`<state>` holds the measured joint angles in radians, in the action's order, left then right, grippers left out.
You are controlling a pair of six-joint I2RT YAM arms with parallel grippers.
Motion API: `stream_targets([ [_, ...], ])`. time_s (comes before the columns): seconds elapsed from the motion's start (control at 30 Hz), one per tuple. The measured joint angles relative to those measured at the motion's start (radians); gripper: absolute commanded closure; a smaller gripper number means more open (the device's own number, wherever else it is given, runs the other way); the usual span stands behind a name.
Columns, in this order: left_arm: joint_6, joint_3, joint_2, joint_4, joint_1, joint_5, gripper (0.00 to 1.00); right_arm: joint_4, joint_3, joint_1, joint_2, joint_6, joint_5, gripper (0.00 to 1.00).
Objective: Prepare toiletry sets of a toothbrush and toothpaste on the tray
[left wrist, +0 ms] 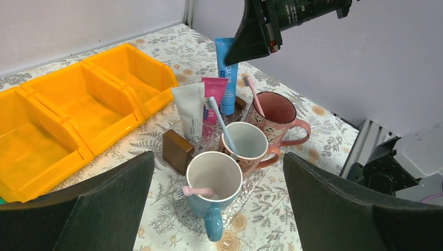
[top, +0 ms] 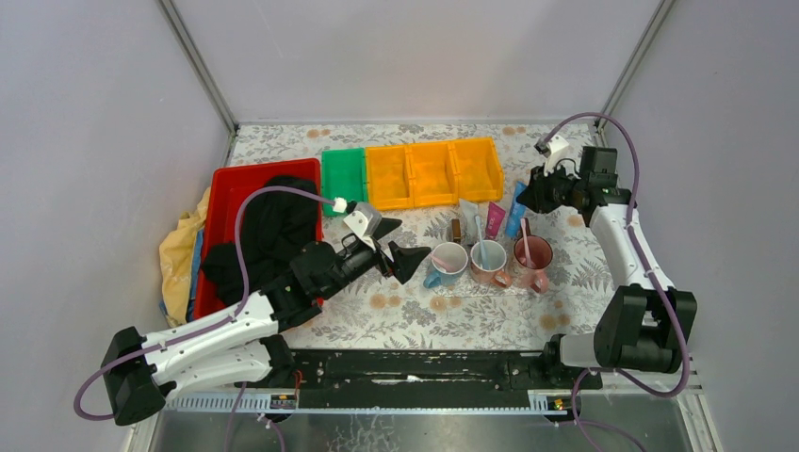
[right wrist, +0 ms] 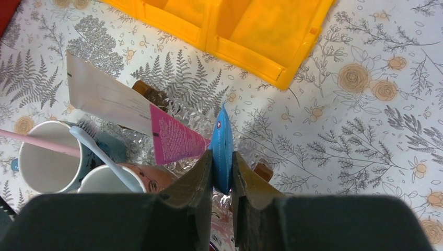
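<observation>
**Right hand** (right wrist: 222,163): narrow, with both fingers clamped on the crimped top edge of the blue toothpaste tube (right wrist: 222,138). The tube stands upright directly beneath the hand. The magenta toothpaste tube (right wrist: 175,140) leans just beside it on the hand's left. The white toothpaste tube (right wrist: 107,97) is further left.

**Left hand** (left wrist: 218,157): wide, holding nothing, above the worktop (left wrist: 318,125).
- Directly ahead of it stands a blue mug (left wrist: 208,208) containing the pink toothbrush (left wrist: 198,191).
- Beyond that is a second mug (left wrist: 249,151) with the light blue toothbrush (left wrist: 222,123).
- Next is a pink mug (left wrist: 277,112) with the whitish-pink toothbrush (left wrist: 254,97).
- The three tubes stand behind the mugs, farthest from this hand.
</observation>
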<state>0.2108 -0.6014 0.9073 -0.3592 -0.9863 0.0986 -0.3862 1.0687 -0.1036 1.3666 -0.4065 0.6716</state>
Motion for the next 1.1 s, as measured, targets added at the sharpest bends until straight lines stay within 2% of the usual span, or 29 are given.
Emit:
stream_targets([
  [1.1, 0.000, 0.002, 0.018, 0.000, 0.001, 0.000, 0.00, 0.144, -0.140, 0.011, -0.126, 0.003, -0.031, 0.78],
])
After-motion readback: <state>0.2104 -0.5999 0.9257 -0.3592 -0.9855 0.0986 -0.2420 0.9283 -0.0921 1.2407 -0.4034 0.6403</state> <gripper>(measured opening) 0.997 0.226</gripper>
